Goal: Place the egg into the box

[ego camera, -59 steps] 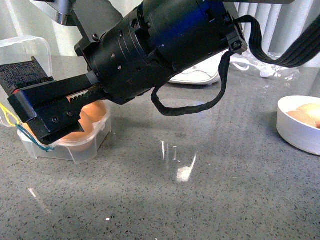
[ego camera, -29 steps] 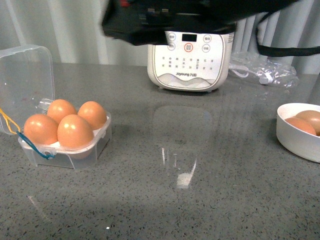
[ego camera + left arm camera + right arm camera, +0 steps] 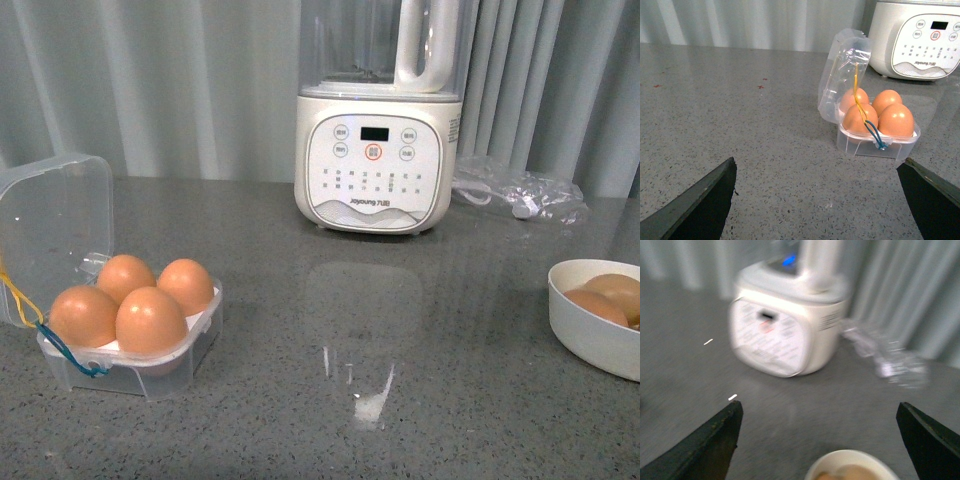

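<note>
box (image 3: 165,375) sits lid-up on the worktop (image 3: 400,420), four eggs (image 3: 150,320) inside; left gripper (image 3: 817,167) jaws spread, empty; right gripper (image 3: 819,407) jaws spread too, bowl (image 3: 590,345) close by.

Kitchen: grey stone counter (image 3: 400,400), soy-milk maker (image 3: 378,150), curtain (image 3: 150,90).

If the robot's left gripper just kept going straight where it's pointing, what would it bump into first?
Most likely the bare grey countertop, just beside the open box of eggs rather than the box itself; depth is hard to judge.
</note>
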